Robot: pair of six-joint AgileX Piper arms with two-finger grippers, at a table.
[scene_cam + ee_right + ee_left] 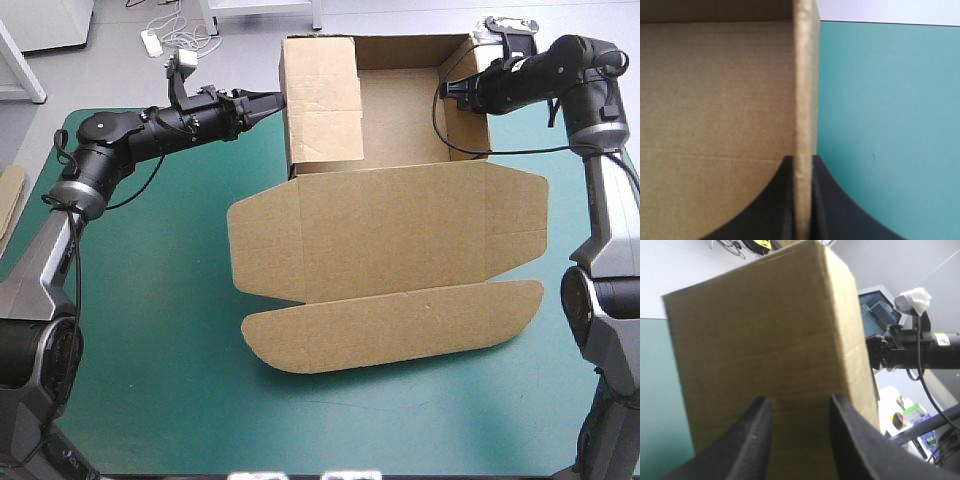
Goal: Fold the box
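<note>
High view shows the brown box (400,235) as an open tray on the teal-green cover (150,300), its lid lying flat on the tray's near side. The left gripper (264,101) stands at the outside of the box's left wall, its black fingers (755,440) parted and holding nothing. The right gripper (803,160) pinches the box's right wall, all but closed on the board.

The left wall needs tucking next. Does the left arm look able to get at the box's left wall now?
Likely yes: the left gripper, fingers open, sits just outside the left wall, nothing between them. The right gripper is shut on the opposite wall.
</note>
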